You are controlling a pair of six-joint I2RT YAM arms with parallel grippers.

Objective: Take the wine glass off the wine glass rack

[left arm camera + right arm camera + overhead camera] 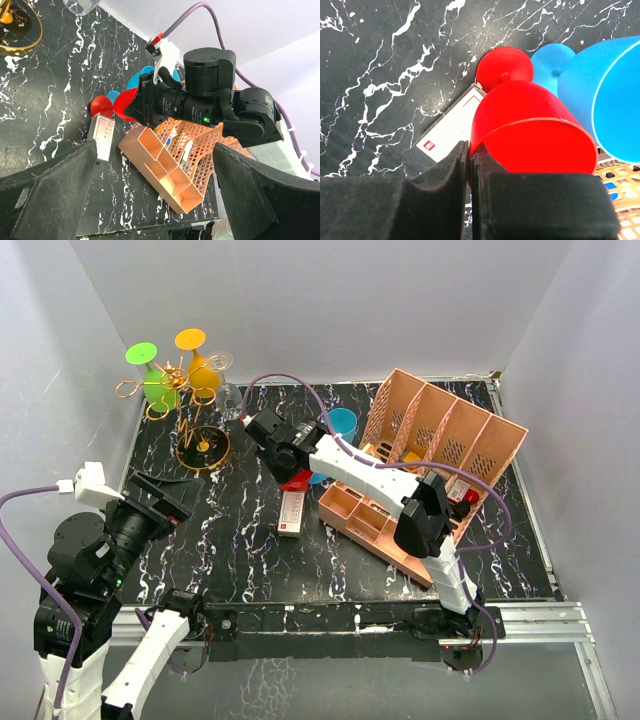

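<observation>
the right gripper (469,150) is pinched down to a slit, and the rim of the red glass (530,130) runs straight into that slit, so it looks to be holding the glass by the wall of its bowl. this glass is already off the rack (203,447). it sits mid-table, just beside the blue glass (600,90), its foot over a corner of the white box (450,130). whether the foot rests on the table (250,560) i cannot tell.

the coming move likely turns on the long axis of the glass. it runs from the rim at the fingers down to the foot, nearly along the right wrist's own line of sight. letting go and backing off along that line should leave it standing (a sideways pull could tip it into the blue one).

the rack stands at the far left corner, well apart from the right gripper, with a green glass (157,388), an orange glass (203,378) and a clear glass (219,362) hanging foot-up. the left gripper (155,165) is spread wide with nothing in it, and that arm is the nearer one to the rack.

only the right wrist view shows the rim meeting the fingers. the top view hides most of the red glass under the wrist, but it alone shows the rack whole. the left wrist view gives the glass side-on.
</observation>
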